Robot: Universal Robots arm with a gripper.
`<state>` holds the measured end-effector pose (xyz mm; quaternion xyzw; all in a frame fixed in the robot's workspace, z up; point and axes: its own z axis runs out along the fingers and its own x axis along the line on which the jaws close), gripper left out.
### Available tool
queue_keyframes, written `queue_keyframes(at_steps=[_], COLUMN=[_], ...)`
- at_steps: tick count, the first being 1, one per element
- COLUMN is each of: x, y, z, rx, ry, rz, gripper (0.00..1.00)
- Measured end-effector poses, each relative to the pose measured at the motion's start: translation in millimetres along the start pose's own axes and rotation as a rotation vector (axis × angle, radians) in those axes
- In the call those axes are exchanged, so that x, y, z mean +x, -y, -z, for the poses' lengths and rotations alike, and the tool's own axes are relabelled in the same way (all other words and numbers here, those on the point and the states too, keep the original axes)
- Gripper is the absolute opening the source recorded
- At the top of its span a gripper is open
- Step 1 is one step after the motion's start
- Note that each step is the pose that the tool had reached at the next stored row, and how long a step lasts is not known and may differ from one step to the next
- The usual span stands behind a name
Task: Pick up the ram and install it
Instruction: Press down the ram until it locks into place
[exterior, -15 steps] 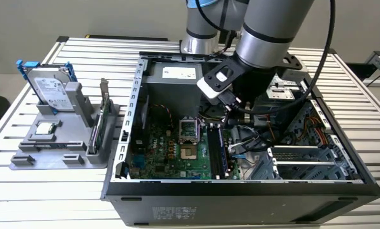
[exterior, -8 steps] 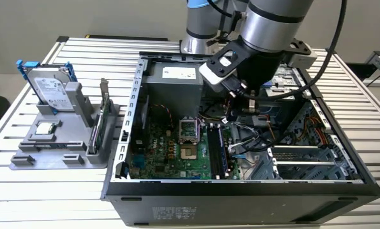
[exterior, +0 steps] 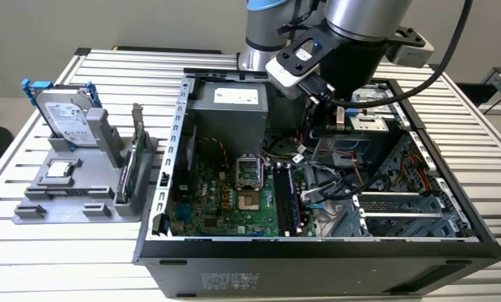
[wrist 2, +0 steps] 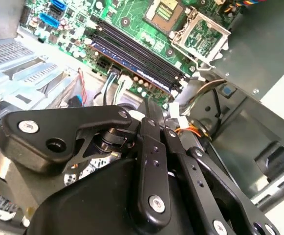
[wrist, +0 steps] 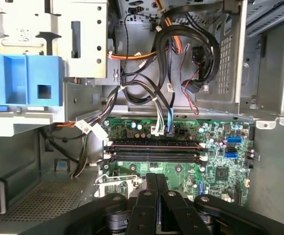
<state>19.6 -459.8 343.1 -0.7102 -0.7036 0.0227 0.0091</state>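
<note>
Ram (wrist 2: 132, 58) seated in motherboard slot; hand (wrist: 156, 183) above, fingers together, empty.

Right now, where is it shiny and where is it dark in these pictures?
In the exterior view, the table slats are bright, while the computer case is shadowy inside, under the arm. In the second wrist view, the metal cage is washed out by glare and the tool looks dark. In the first wrist view, the motherboard is evenly lit.

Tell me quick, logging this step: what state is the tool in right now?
Tool: shut, fingers pressed together with nothing between them, above the motherboard; the ram sits in a slot.
</note>
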Motion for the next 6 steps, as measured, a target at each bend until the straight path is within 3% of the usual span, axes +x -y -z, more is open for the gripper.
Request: queue_keyframes(at_steps=[6], x=[0.0], y=[0.0], z=[0.0], rx=[-0.0001], ry=[-0.0002], rz=[0.0], gripper=[0.0])
